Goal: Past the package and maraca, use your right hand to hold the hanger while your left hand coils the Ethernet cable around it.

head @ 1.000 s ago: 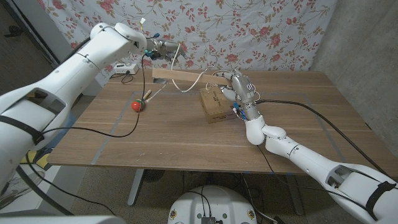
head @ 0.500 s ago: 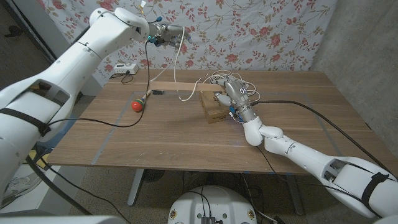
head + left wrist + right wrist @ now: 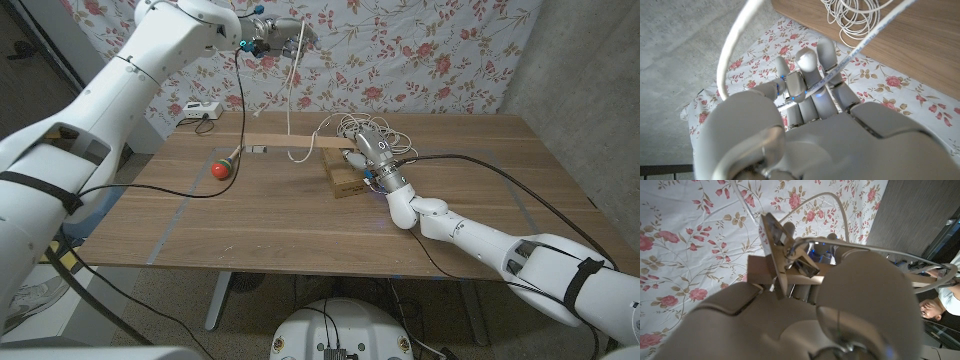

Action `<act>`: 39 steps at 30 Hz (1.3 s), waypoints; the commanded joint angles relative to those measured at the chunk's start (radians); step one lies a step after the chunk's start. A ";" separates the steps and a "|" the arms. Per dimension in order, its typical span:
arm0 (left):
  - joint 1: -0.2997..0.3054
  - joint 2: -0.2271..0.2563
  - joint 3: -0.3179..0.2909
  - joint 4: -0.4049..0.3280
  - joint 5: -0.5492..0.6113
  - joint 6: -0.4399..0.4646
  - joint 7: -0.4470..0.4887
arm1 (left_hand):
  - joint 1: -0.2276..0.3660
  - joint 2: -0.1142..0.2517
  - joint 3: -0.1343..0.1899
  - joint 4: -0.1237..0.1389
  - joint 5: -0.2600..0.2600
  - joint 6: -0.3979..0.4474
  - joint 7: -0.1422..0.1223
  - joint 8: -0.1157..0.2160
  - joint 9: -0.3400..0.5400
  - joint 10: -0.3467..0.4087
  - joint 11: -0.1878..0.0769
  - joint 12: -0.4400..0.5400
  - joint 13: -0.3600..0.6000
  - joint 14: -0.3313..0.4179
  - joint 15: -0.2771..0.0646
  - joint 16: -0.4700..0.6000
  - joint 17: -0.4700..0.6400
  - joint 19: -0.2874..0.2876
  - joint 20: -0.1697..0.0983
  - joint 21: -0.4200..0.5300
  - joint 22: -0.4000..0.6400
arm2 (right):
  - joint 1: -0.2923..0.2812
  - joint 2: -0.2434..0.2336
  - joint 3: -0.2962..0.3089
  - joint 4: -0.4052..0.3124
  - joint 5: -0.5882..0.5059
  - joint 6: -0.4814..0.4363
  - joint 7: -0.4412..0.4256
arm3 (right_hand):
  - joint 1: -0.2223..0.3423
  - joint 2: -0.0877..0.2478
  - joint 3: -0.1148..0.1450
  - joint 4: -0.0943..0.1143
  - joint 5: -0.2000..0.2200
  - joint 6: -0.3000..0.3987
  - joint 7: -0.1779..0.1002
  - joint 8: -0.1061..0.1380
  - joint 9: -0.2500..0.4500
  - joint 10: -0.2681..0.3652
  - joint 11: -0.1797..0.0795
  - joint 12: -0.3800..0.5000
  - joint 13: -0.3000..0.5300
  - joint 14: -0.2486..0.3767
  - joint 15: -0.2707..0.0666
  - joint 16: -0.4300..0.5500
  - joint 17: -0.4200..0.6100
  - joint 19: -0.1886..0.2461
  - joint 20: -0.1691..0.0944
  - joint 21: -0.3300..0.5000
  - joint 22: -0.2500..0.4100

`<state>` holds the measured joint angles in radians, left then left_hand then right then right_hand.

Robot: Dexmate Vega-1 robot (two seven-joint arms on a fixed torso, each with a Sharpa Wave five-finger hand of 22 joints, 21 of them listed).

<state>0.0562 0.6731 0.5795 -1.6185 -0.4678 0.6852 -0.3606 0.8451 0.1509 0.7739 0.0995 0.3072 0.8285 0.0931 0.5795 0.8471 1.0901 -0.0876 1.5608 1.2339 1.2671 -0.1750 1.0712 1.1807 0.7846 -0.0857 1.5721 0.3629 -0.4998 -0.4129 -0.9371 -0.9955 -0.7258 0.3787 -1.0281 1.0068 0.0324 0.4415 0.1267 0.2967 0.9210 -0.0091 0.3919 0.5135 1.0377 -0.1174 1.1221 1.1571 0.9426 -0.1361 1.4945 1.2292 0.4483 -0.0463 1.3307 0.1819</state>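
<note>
The wooden table (image 3: 300, 215) carried nearly everything, and the longest thing at it was the hanger (image 3: 290, 143), a pale wooden bar held up over the far middle, its right end at the package (image 3: 345, 172). It looked stiff and light, something that would not flex under a wrap but could pivot or slide if held loosely, so the grip at its right end, clear of the span to be wound, seemed the sensible place. The right hand (image 3: 368, 150) sat over that end above the package; in the right wrist view its fingers were closed on the wood and the metal hook (image 3: 800, 255). The package, a flat brown box, lay just under that hand. The Ethernet cable (image 3: 292, 100) was white, thin and limp: a loose bundle of it lay at the far side of the package, and one strand rose steeply to the left hand (image 3: 275, 27), raised high above the far left of the table. In the left wrist view the strand (image 3: 850, 52) ran between that hand's fingers (image 3: 810, 62), which pinched it; being smooth, it would probably slip unless kept taut. The maraca (image 3: 222, 167), red-headed, lay near the hanger's left end.
</note>
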 commanded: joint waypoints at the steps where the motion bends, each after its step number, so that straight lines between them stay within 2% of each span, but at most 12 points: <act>1: 0.041 0.022 -0.053 -0.083 -0.194 0.006 -0.044 | 0.020 0.025 0.028 -0.011 -0.005 0.071 0.076 0.003 -0.005 0.016 -0.057 0.002 0.005 0.035 -0.023 -0.009 -0.011 0.014 -0.023 0.001 0.002 | 0.148 0.130 -0.131 0.301 0.038 -0.010 -0.005 | -0.110 0.135 0.001 0.008 0.008 0.012 0.002 0.002 0.000 0.004 -0.006 0.004 0.002 -0.003 -0.076 0.007 0.002 -0.002 -0.098 -0.001 0.002; 5: 0.042 0.037 -0.053 -0.119 -0.221 0.025 -0.048 | 0.022 0.026 0.034 -0.015 -0.008 0.069 0.076 0.004 -0.009 0.015 -0.059 0.002 0.005 0.034 -0.027 -0.017 -0.017 0.022 -0.028 0.001 0.003 | 0.182 0.167 -0.172 0.380 0.044 -0.027 -0.015 | -0.110 0.135 0.001 0.008 0.008 0.012 0.004 0.002 0.001 0.000 -0.007 0.009 0.014 -0.003 -0.076 0.007 0.003 -0.002 -0.098 -0.001 0.002; 6: 0.046 0.039 -0.059 -0.127 -0.234 0.030 -0.045 | 0.023 0.026 0.035 -0.016 -0.009 0.069 0.077 0.005 -0.009 0.013 -0.059 0.001 0.005 0.041 -0.028 -0.014 -0.013 0.023 -0.030 -0.001 0.000 | 0.191 0.179 -0.180 0.407 0.053 -0.025 -0.014 | -0.110 0.135 0.001 0.008 0.008 0.011 0.002 0.002 0.001 0.005 -0.005 -0.001 -0.006 -0.003 -0.076 0.007 0.003 -0.002 -0.098 -0.002 0.002; 11: 0.079 0.054 -0.082 -0.168 -0.288 0.030 -0.041 | 0.025 0.026 0.042 -0.019 -0.015 0.067 0.077 0.008 -0.014 0.016 -0.062 0.002 0.005 0.045 -0.029 -0.023 -0.019 0.028 -0.033 -0.001 0.000 | 0.225 0.230 -0.221 0.520 0.098 -0.014 -0.024 | -0.109 0.135 0.001 0.008 0.009 0.013 0.002 0.001 -0.001 0.002 -0.006 0.001 -0.001 -0.004 -0.076 0.006 0.003 -0.001 -0.097 -0.001 0.002; 18: 0.136 0.061 -0.093 -0.215 -0.353 0.033 -0.018 | 0.027 0.026 0.049 -0.025 -0.025 0.069 0.077 0.011 -0.025 0.017 -0.065 0.002 0.005 0.051 -0.030 -0.043 -0.039 0.030 -0.037 0.000 0.000 | 0.250 0.257 -0.243 0.555 0.169 -0.033 -0.067 | -0.109 0.135 -0.001 0.008 0.009 0.012 0.001 0.001 -0.001 0.005 -0.008 0.003 0.000 -0.003 -0.076 0.006 0.002 -0.001 -0.095 -0.001 0.002; 20: 0.160 0.063 -0.092 -0.235 -0.366 0.029 -0.006 | 0.028 0.026 0.051 -0.027 -0.027 0.067 0.076 0.012 -0.026 0.016 -0.068 0.002 0.005 0.057 -0.031 -0.042 -0.036 0.031 -0.038 0.000 0.000 | 0.257 0.259 -0.231 0.543 0.187 -0.050 -0.089 | -0.109 0.135 -0.001 0.008 0.009 0.013 -0.002 0.002 0.000 0.009 -0.006 -0.005 -0.015 -0.003 -0.076 0.006 0.002 0.000 -0.096 -0.001 0.002; 25: 0.193 0.075 -0.088 -0.256 -0.386 0.021 0.004 | 0.028 0.025 0.053 -0.029 -0.033 0.067 0.077 0.014 -0.031 0.016 -0.066 0.002 0.005 0.061 -0.029 -0.050 -0.042 0.033 -0.039 -0.004 -0.007 | 0.238 0.243 -0.150 0.468 0.153 -0.093 -0.089 | -0.108 0.136 -0.001 0.008 0.009 0.014 0.002 0.002 0.000 0.004 -0.007 0.005 0.003 -0.001 -0.076 0.005 0.002 0.005 -0.092 0.001 0.002; 32: 0.236 0.093 -0.081 -0.270 -0.414 0.025 0.014 | 0.027 0.025 0.056 -0.031 -0.041 0.065 0.075 0.020 -0.032 0.017 -0.065 0.002 0.005 0.061 -0.032 -0.057 -0.040 0.030 -0.040 -0.002 -0.006 | 0.208 0.245 -0.012 0.414 0.082 -0.124 -0.089 | -0.108 0.137 -0.002 0.008 0.009 0.016 0.002 0.002 -0.001 0.007 -0.005 0.009 0.008 0.000 -0.076 0.005 0.002 0.008 -0.094 0.003 0.002; 39: 0.274 0.103 -0.077 -0.271 -0.440 0.024 0.020 | 0.027 0.025 0.058 -0.033 -0.047 0.064 0.075 0.025 -0.032 0.018 -0.064 0.002 0.005 0.068 -0.030 -0.061 -0.042 0.032 -0.040 -0.003 -0.011 | 0.191 0.250 0.089 0.377 0.021 -0.159 -0.089 | -0.108 0.137 -0.002 0.009 0.009 0.018 0.001 0.004 0.001 0.010 -0.008 0.008 0.005 0.004 -0.077 0.006 0.003 0.009 -0.094 0.005 0.002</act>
<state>0.2651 0.7560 0.4957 -1.8675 -0.8586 0.7115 -0.3555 0.8454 0.1506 0.7947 0.0979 0.2615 0.8231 0.0985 0.5961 0.8124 1.0901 -0.0876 1.5606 1.2339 1.2960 -0.1754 1.0165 1.1363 0.8091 -0.0930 1.5672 0.3483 -0.2867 -0.1720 -0.9908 -0.5666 -0.6331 0.2677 -1.1095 1.0080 0.0337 0.4389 0.1323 0.2966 0.9254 -0.0128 0.3861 0.5125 1.0421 -0.1216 1.1297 1.1668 0.9427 -0.1361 1.4953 1.2308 0.4483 -0.0463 1.3307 0.1819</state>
